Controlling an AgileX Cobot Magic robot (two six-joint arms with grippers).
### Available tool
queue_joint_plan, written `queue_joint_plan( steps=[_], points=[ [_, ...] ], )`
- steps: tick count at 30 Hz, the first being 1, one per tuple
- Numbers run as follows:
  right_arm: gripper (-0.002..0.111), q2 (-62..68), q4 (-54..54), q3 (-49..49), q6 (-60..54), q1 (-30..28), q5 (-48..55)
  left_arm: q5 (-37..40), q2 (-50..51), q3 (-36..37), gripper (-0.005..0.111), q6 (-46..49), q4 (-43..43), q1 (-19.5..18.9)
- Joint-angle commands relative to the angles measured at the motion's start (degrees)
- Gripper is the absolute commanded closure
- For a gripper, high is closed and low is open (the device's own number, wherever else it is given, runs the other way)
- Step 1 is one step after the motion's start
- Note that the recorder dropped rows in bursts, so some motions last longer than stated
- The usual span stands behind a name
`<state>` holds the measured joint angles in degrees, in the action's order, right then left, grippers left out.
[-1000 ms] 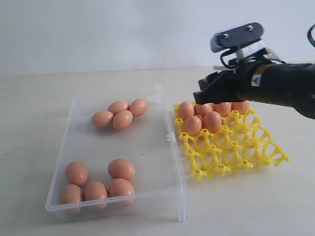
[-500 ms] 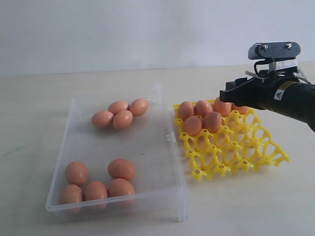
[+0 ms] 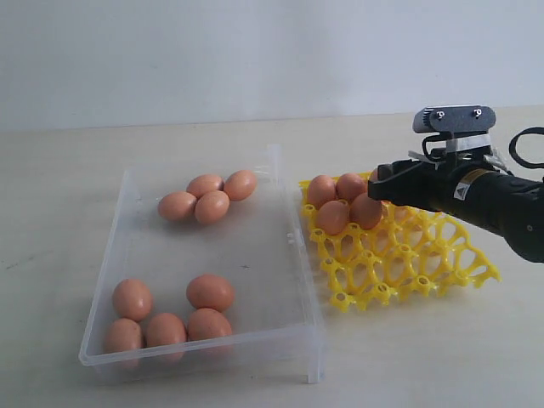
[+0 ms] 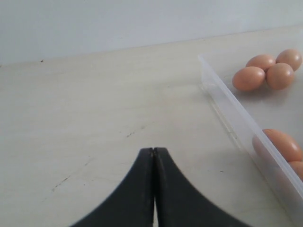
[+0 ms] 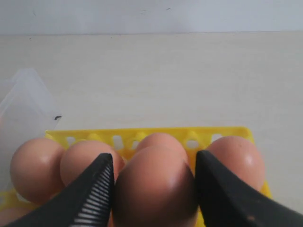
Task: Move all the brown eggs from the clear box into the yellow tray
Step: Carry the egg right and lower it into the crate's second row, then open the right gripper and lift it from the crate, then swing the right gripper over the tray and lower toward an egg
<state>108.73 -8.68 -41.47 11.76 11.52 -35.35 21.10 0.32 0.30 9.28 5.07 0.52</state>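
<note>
Between the fingers of my right gripper [image 5: 154, 157] sits a brown egg [image 5: 154, 189], and both pads are against its sides. It hangs just over the yellow tray [image 3: 408, 255], in front of four eggs in the tray's far row [image 5: 85, 163]. In the exterior view the right gripper [image 3: 378, 185] hovers low over the tray's back, beside two eggs of a nearer row [image 3: 367, 209]. The clear box [image 3: 195, 355] holds several eggs in a back group [image 3: 208, 197] and a front group [image 3: 170, 316]. My left gripper [image 4: 154, 150] is shut on nothing, over bare table beside the box wall [image 4: 236, 123].
The clear box and the yellow tray [image 5: 123, 137] stand side by side, nearly touching. A small clasp [image 3: 293, 240] juts from the box wall that faces the tray. The tray's front cups [image 3: 399, 272] hold nothing. A pale wall backs the table.
The right gripper swung right across the tray's back row, then came down. The eggs in the box and the tray have not moved.
</note>
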Motion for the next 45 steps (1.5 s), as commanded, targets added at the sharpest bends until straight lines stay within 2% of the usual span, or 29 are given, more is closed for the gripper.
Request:
queue_joint_plan(
  steps=[1,3,6,12,15,19,21,24,25,27,31,34,38,40,42,45],
  points=[
    [0.108,1.83,-0.26,0.18,0.02,-0.29,-2.01,-0.44,-0.32,-0.30,0.107,-0.19,0.21,0.08],
    [0.108,2.01,-0.26,-0.04,0.02,-0.29,-2.27,-0.44,-0.32,-0.30,0.107,-0.19,0.21,0.08],
    [0.097,2.01,-0.26,-0.04,0.02,-0.29,-3.46,-0.44,-0.32,-0.30,0.107,-0.19,0.21,0.08],
    [0.057,2.01,-0.49,-0.07,0.28,-0.29,-3.43,-0.44,-0.32,-0.30,0.107,-0.19,0.21,0.08],
    [0.049,2.01,-1.40,-0.07,0.28,-0.29,-3.05,-0.44,-0.32,-0.30,0.107,-0.19,0.21,0.08],
    [0.049,-0.21,-3.06,-0.07,-0.21,-0.29,0.55,-0.44,-0.32,-0.30,0.107,-0.19,0.21,0.08],
    [0.055,-3.24,-4.16,-0.07,-1.90,-0.29,4.13,-0.44,-0.32,-0.30,0.107,-0.19,0.21,0.08],
    [0.078,-10.30,-6.98,-1.74,-4.06,0.14,13.32,-0.44,-0.32,-0.30,0.107,-0.19,0.21,0.08],
    [0.090,-13.41,-8.05,-3.84,-4.06,1.11,19.61,-0.44,-0.32,-0.30,0.107,-0.19,0.21,0.08],
    [0.107,-17.11,-8.33,-7.70,-4.06,3.17,29.37,-0.44,-0.32,-0.30,0.107,-0.19,0.21,0.08],
    [0.108,-18.71,-7.13,-20.56,-4.19,10.69,54.82,-0.44,-0.32,-0.30,0.107,-0.19,0.21,0.08],
    [0.108,-16.33,-0.63,-29.10,-8.65,16.97,69.38,-0.44,-0.32,-0.30,0.107,-0.19,0.21,0.08],
    [0.108,-12.01,14.02,-34.84,-17.94,22.93,75.22,-0.44,-0.32,-0.30,0.107,-0.19,0.21,0.08],
    [0.107,-8.76,17.07,-37.55,-23.63,25.77,79.36,-0.44,-0.32,-0.30,0.107,-0.19,0.21,0.08],
    [0.102,-4.65,17.31,-40.80,-25.26,27.85,84.70,-0.44,-0.32,-0.30,0.107,-0.19,0.21,0.08],
    [0.085,1.66,17.05,-46.29,-25.51,30.38,92.12,-0.44,-0.32,-0.30,0.107,-0.19,0.21,0.08]
  ],
)
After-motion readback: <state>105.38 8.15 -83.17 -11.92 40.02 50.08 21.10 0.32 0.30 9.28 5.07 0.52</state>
